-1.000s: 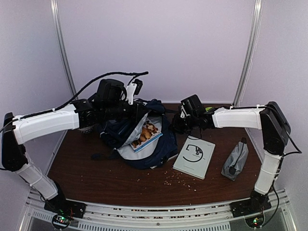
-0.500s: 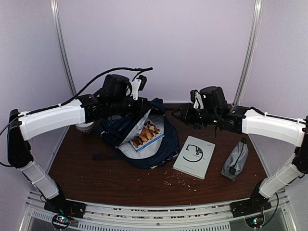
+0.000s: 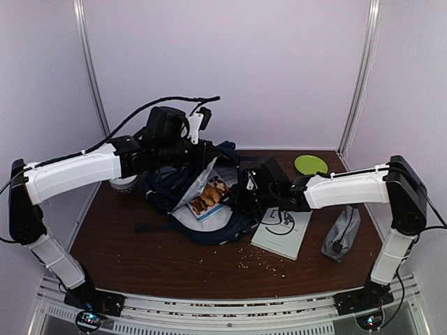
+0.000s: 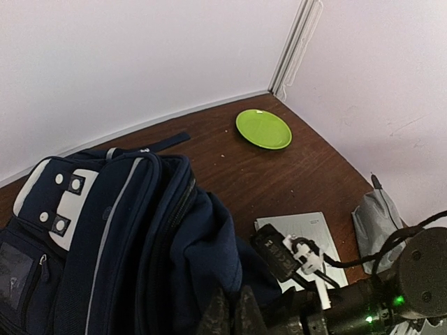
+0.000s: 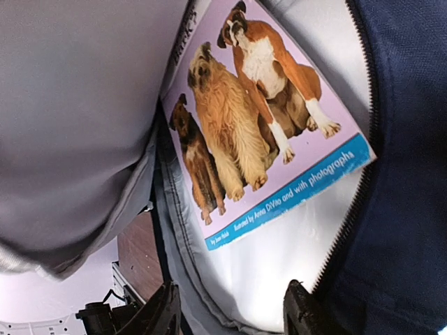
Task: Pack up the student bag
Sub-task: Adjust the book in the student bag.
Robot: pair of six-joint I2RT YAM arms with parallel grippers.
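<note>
The navy student bag (image 3: 209,209) lies open at the table's centre-left, its grey lining (image 5: 279,258) showing. A book with dogs on its cover (image 3: 209,195) lies inside it and fills the right wrist view (image 5: 258,118). My left gripper (image 3: 209,155) is shut on the bag's navy upper flap (image 4: 209,244) and holds it up; its fingertips (image 4: 234,314) pinch the fabric. My right gripper (image 3: 243,194) is open and empty at the bag's right rim, its jaws (image 5: 230,314) spread just above the lining below the book.
A white notebook (image 3: 283,232) lies right of the bag, under my right arm. A small grey zip pouch (image 3: 341,234) lies further right. A green plate (image 3: 311,165) sits at the back right corner. A white cup (image 3: 126,185) stands left of the bag. Crumbs dot the front.
My right arm has swung from the back right down and left to the bag's opening, uncovering the green plate. My left gripper rose slightly, still holding the flap.
</note>
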